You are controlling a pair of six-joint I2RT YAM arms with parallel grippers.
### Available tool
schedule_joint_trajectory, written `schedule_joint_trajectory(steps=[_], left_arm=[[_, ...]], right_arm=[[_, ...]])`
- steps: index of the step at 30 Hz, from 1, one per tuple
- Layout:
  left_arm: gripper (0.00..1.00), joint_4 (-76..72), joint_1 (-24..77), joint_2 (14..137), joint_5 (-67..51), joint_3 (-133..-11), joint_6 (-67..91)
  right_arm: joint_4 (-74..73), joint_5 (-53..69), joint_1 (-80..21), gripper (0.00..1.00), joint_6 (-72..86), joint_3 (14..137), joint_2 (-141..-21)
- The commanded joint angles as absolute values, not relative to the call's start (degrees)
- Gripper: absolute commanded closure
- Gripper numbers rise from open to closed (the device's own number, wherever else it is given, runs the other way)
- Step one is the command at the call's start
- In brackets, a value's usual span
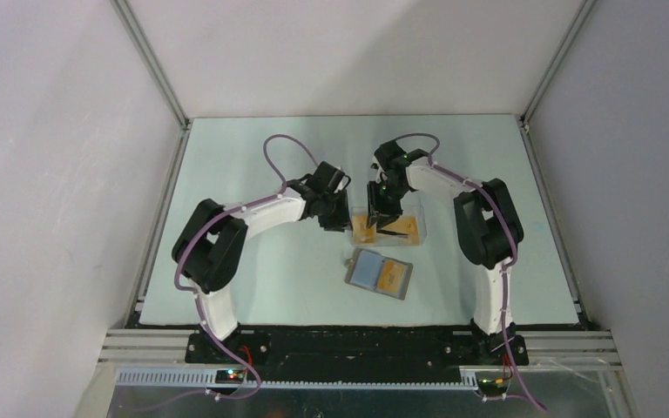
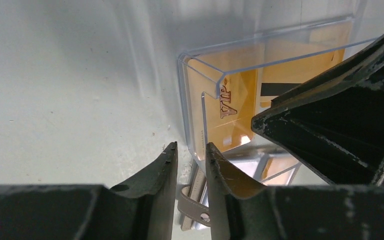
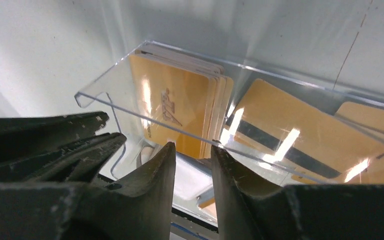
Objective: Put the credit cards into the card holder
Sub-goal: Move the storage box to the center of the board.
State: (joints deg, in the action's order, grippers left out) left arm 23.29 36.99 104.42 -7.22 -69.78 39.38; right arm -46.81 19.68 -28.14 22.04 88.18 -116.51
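Credit cards (image 3: 175, 100) are mostly sitting in the clear box (image 3: 120, 85): a gold stack leaning at one end, a few flat next to it. Card holder (image 1: 380, 273) lies open just in front of the box, on the arm-base side. Left gripper (image 2: 191, 150) and right gripper (image 3: 190, 150) are both right at a box wall, with only a narrow gap between the fingers. Neither is actually pinching it.
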Motion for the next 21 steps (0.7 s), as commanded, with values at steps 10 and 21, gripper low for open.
schedule_joint_trajectory(steps=[10, 21], left_arm=[[0.80, 22.57, 36.82, 107.08, -7.44, -72.17, 37.40], [0.88, 22.59, 36.78, 107.81, -7.56, -72.03, 37.35]], right_arm=[[-49.63, 18.38, -29.83, 0.74, 23.18, 93.71, -120.33], [-48.67, 19.15, -29.95, 0.74, 24.38, 93.58, -120.45]])
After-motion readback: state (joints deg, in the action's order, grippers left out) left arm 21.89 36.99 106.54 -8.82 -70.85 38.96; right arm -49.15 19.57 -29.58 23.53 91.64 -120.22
